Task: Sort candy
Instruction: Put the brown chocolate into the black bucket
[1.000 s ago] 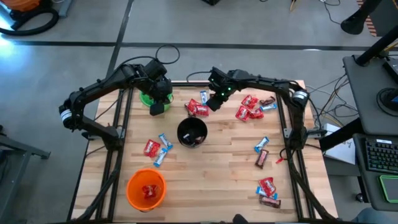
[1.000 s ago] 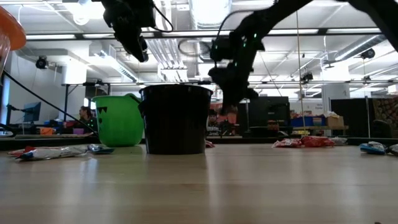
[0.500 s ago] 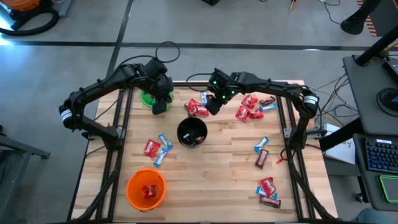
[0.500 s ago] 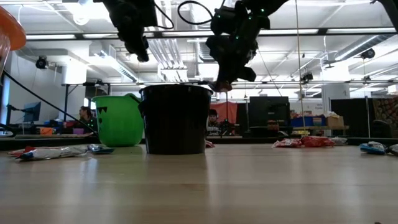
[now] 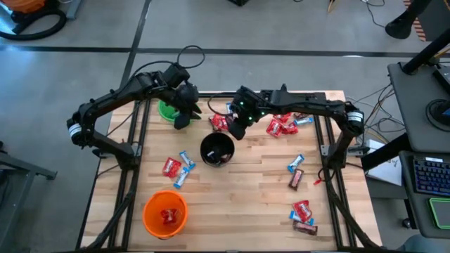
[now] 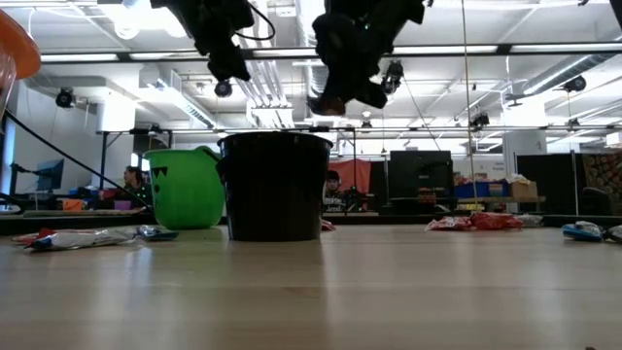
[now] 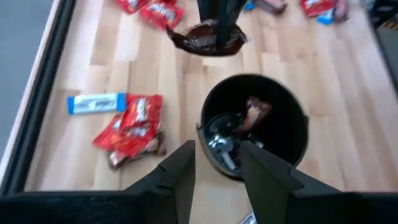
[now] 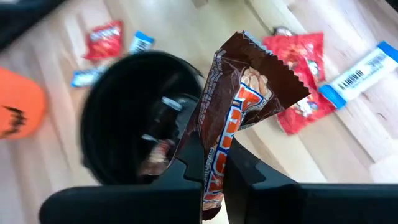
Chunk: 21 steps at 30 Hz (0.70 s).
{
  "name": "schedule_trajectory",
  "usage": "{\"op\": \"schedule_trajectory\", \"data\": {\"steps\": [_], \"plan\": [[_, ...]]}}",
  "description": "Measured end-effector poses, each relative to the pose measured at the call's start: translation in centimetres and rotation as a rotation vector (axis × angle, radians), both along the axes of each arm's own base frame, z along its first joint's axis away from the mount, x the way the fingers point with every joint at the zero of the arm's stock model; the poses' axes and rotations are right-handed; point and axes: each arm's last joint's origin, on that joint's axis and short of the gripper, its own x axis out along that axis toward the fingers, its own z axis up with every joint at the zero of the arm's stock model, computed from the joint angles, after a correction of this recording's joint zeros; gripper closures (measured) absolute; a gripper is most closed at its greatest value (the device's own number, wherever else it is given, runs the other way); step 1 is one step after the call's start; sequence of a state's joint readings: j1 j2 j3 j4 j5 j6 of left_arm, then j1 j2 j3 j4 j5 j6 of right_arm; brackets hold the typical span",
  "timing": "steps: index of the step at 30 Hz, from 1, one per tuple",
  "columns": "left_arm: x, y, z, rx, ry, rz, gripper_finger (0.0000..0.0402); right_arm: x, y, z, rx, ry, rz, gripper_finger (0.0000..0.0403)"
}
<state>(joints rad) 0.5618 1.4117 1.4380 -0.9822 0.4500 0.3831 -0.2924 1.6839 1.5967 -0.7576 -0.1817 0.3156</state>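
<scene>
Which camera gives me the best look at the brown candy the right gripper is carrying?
The right wrist view: the brown candy fills the frame, pinched in the right gripper beside the black cup. The left wrist view shows it farther off, the low view only in silhouette, and the high view hides it under the arm.

The left gripper (image 5: 182, 121) covers part of the green cup (image 5: 167, 110) from above. The black cup (image 6: 274, 186) hides the candy behind it in the low view. The orange cup (image 6: 12, 51) is cut off at that picture's edge. Wrapper lettering is too small to read in the high view.
</scene>
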Motion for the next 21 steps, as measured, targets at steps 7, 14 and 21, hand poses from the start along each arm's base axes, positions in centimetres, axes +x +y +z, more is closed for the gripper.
{"op": "schedule_trajectory", "data": {"steps": [7, 14, 21], "plan": [[0.1, -0.2, 0.1, -0.022, -0.029, -0.048, 0.0268, 0.1, 0.9, 1.4, -0.016, -0.090, -0.001, 0.0390], [0.5, -0.5, 0.4, -0.073, -0.109, -0.125, 0.0267, 0.7, 2.0, 1.7, -0.032, -0.134, 0.052, 0.0390], [0.9, -0.5, 0.9, -0.139, -0.187, -0.146, 0.0267, 0.7, 3.1, 2.4, -0.072, -0.158, 0.118, 0.0390]]}}
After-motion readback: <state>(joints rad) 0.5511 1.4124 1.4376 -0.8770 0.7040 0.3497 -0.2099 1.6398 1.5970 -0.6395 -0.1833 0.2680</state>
